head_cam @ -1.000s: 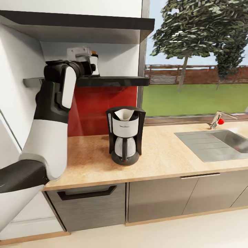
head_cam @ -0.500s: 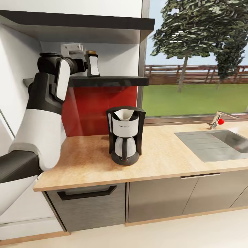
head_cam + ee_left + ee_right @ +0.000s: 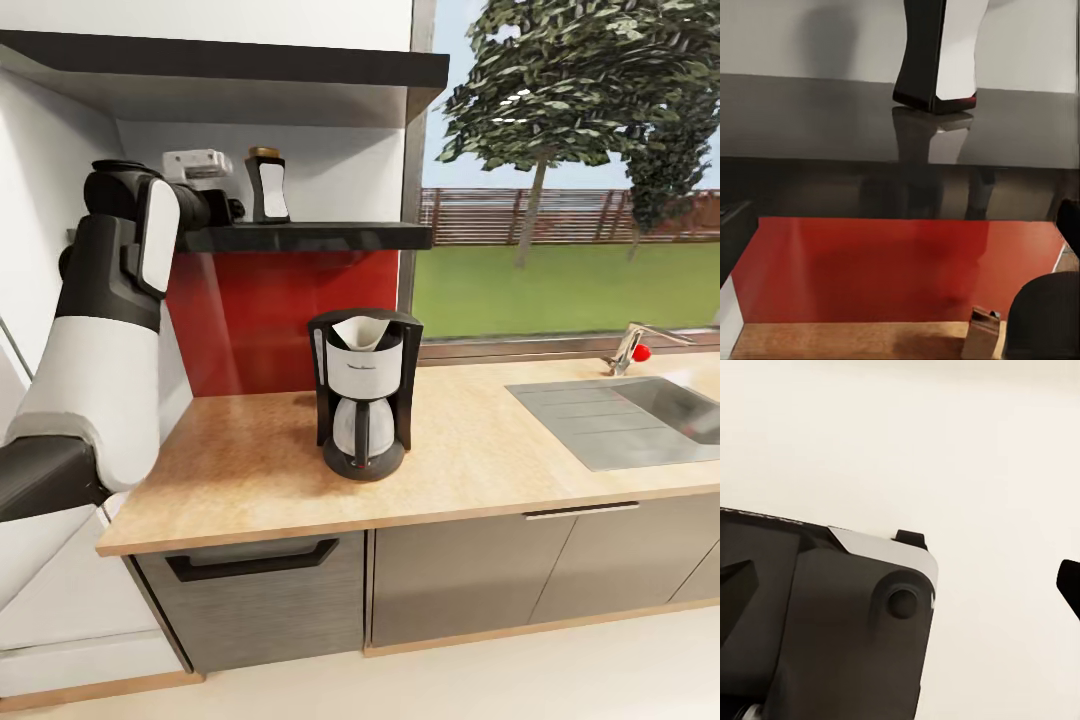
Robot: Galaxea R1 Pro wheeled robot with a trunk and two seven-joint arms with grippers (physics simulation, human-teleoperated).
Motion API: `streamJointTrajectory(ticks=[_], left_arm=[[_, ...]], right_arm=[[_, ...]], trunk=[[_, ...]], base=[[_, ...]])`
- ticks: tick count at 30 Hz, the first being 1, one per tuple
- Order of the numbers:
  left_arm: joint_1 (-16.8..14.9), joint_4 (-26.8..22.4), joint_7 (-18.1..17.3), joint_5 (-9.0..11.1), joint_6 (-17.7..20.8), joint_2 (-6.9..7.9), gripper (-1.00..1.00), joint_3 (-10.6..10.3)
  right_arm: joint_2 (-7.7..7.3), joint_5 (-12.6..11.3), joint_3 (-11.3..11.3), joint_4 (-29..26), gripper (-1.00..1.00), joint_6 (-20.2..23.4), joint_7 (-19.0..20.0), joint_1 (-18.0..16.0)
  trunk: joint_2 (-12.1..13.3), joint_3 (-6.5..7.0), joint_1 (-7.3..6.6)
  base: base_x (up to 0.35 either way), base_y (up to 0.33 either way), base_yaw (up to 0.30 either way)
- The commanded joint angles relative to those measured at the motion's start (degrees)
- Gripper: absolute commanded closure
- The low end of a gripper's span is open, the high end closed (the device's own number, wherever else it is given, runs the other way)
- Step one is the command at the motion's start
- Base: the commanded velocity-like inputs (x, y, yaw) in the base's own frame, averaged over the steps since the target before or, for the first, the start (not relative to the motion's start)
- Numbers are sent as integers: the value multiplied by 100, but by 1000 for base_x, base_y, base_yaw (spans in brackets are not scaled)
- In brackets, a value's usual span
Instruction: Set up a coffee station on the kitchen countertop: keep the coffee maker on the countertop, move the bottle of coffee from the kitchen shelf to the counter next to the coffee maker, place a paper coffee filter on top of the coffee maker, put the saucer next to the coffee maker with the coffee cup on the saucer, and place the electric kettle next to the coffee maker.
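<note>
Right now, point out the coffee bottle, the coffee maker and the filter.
coffee bottle (image 3: 268,188), head view, white label.
coffee maker (image 3: 364,425), head view, glass carafe.
filter (image 3: 353,333), head view, white paper cone.

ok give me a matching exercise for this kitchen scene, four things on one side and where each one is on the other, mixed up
Things:
1. coffee bottle
2. coffee maker
3. paper filter
4. tap

Places:
A. in the top of the coffee maker
B. behind the sink, by the window
C. upright on the dark shelf
D. on the wooden counter, in front of the red backsplash

Pairs: 1-C, 2-D, 3-A, 4-B
</note>
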Motion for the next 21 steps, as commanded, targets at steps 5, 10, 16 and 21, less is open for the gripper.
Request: streamJointTrajectory(ticks=[5,10,16,21], left_arm=[[-168,159,-37,36,183,-18,-100,172],[-1461,1870,-32,29,300,-15,-100,191],[-1952,2068,-32,24,294,-37,-100,206],[-2148,2190,-32,29,285,-40,-100,200]], right_arm=[[1,63,-48,7,-100,-19,-22,-5],[1,66,-48,7,-100,-19,-22,-5],[1,66,-48,7,-100,-19,-22,-5],[1,66,-48,7,-100,-19,-22,-5]], trunk=[[-13,-14,4],[-13,-14,4],[-13,-14,4],[-13,-14,4]], base=[[0,0,0],[0,0,0],[0,0,0],[0,0,0]])
